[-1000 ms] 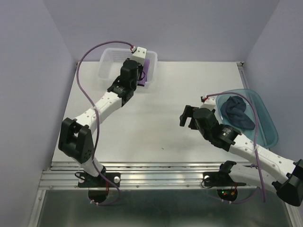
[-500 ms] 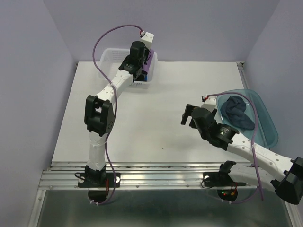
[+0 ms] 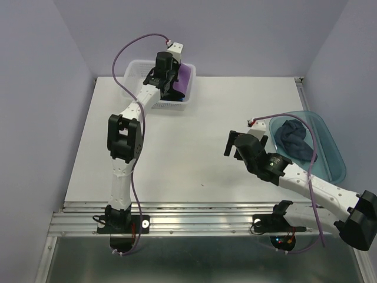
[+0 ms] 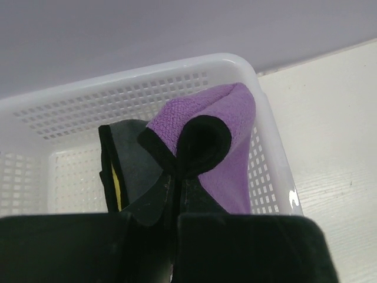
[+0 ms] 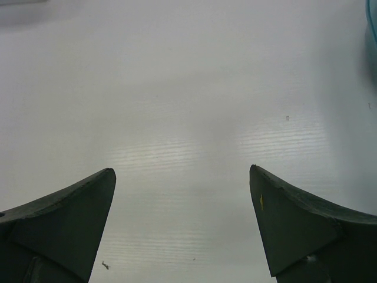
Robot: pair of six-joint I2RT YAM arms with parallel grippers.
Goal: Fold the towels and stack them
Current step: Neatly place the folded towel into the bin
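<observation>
Left gripper [image 4: 175,183] pinches the purple towel [image 4: 227,127], upright in the basket [image 4: 177,73]; your right gripper [image 5: 181,171] gapes, well apart.

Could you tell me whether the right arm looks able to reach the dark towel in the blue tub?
Probably yes: the right gripper is open over the bare table beside the tub, and the dark towel lies uncovered inside, with nothing between them.
</observation>
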